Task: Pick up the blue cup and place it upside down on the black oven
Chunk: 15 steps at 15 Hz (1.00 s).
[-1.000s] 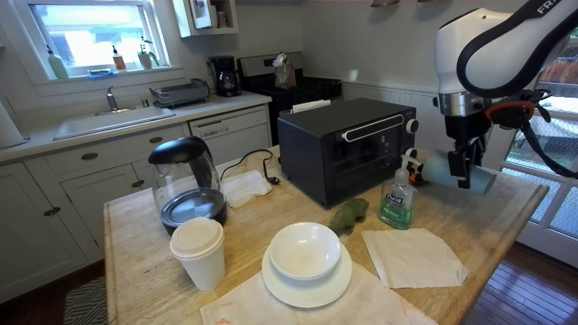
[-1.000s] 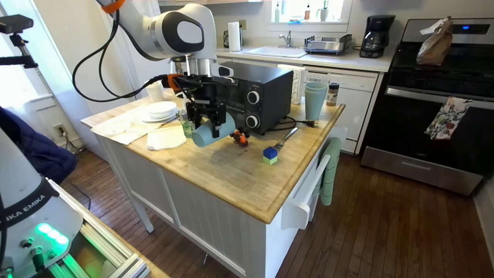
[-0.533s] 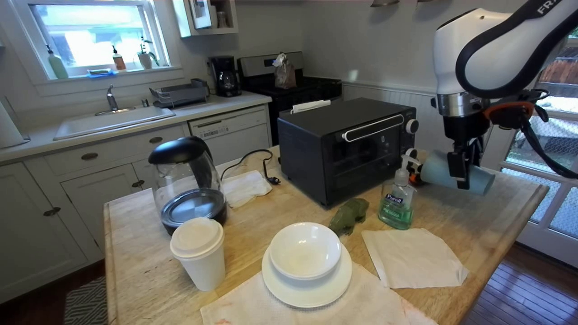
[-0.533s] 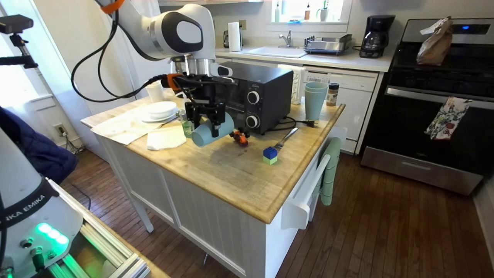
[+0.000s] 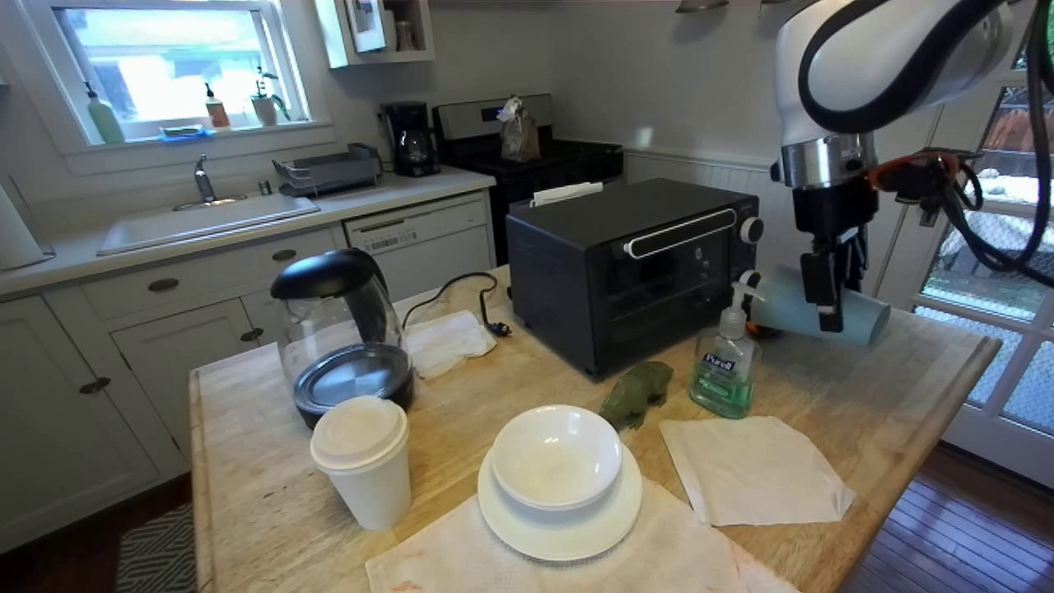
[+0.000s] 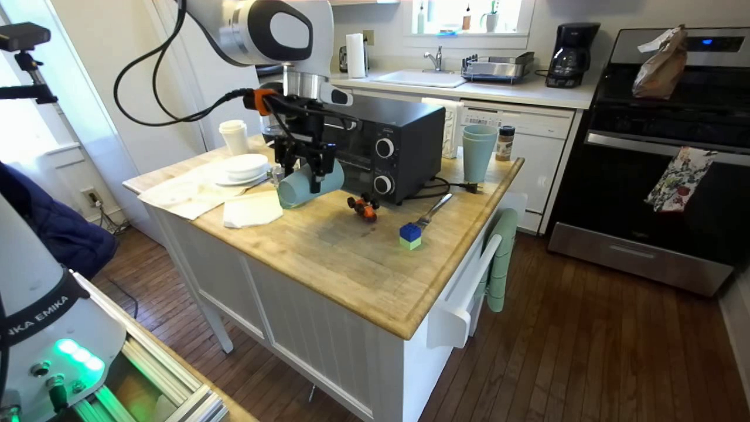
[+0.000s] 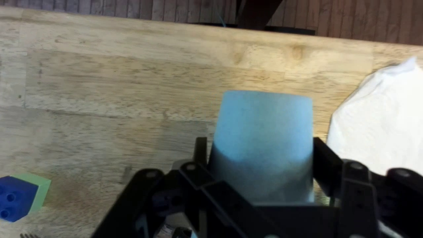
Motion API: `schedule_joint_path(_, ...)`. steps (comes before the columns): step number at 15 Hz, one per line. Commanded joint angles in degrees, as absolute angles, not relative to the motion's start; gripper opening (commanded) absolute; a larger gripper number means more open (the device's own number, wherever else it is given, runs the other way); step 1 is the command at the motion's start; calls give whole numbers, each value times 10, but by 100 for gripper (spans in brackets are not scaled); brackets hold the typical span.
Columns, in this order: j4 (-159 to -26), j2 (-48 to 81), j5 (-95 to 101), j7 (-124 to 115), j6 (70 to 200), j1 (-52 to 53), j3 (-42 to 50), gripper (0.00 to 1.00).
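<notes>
The blue cup is held on its side above the wooden table; it also shows in an exterior view and in the wrist view. My gripper is shut on the cup's middle, one finger on each side. The gripper also shows in both exterior views, pointing down. I cannot tell which end of the cup is its mouth. The black oven stands on the table beside the gripper, its flat top higher than the cup; it also shows in an exterior view.
A sanitizer bottle stands before the oven, close to the cup. An orange toy car, a block, a fork and stacked blue-green tumblers are on the table. A kettle, white cup and bowl stand farther off.
My gripper has risen a little with the cup and moved away from the toy car, toward the sanitizer bottle and the plates. The cup stays on its side in the fingers.
</notes>
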<state>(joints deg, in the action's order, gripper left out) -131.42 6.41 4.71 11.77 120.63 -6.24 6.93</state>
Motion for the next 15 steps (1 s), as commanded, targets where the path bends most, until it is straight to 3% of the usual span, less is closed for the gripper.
schedule_joint_path(1, -1259, 82, -22, 152, 1123, -78, 68, 50)
schedule_joint_path(2, -1288, 67, 8, 130, 1155, -71, 67, 75)
schedule_joint_path(8, -1271, 76, -5, 138, 1138, -75, 67, 75)
schedule_joint_path(9, -1271, 77, -5, 138, 1138, -75, 67, 50)
schedule_joint_path(15, -1243, 83, -88, 100, 1122, -86, 71, 50)
